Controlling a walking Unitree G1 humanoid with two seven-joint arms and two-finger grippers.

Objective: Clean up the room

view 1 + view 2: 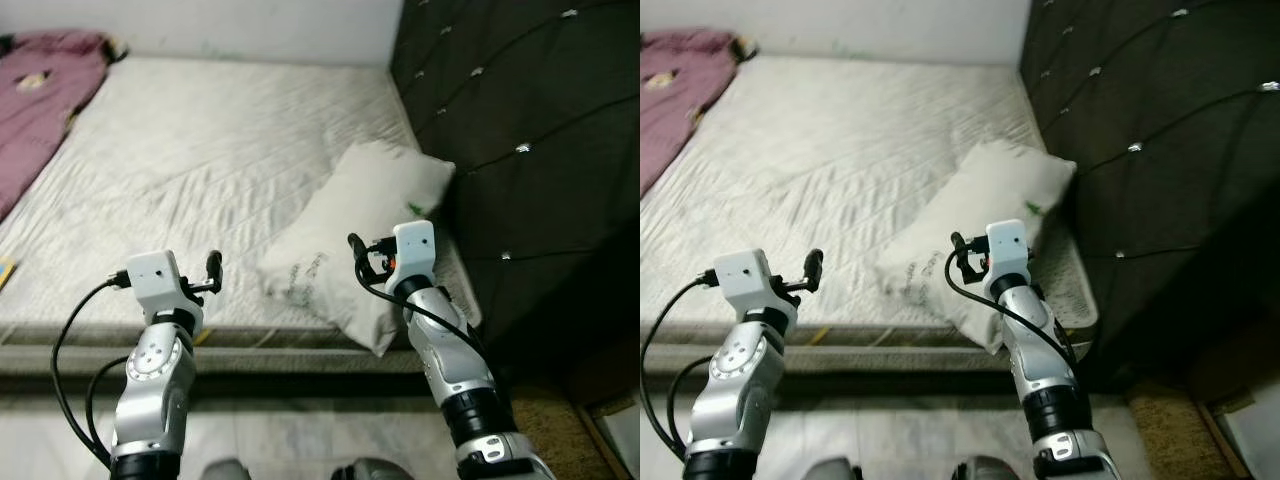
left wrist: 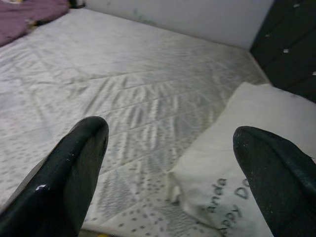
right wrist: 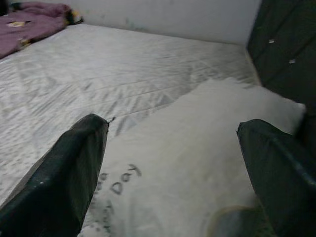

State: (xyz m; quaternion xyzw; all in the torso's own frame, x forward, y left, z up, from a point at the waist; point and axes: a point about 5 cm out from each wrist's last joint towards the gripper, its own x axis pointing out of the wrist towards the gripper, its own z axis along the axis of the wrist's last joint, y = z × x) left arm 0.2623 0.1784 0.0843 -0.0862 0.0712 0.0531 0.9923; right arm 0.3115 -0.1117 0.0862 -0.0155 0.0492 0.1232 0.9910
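Note:
A white pillow with dark lettering lies askew at the right end of a bare quilted mattress, its near corner hanging over the bed's front edge. A purple blanket is bunched at the far left of the bed. My left gripper is open and held up over the bed's front edge, left of the pillow. My right gripper is open too, right at the pillow's near end with nothing between its fingers.
A dark tufted headboard rises along the right side. The white wall runs behind the bed. A small yellow item lies at the mattress's left edge. Pale floor lies below the bed frame, and a brown mat at the lower right.

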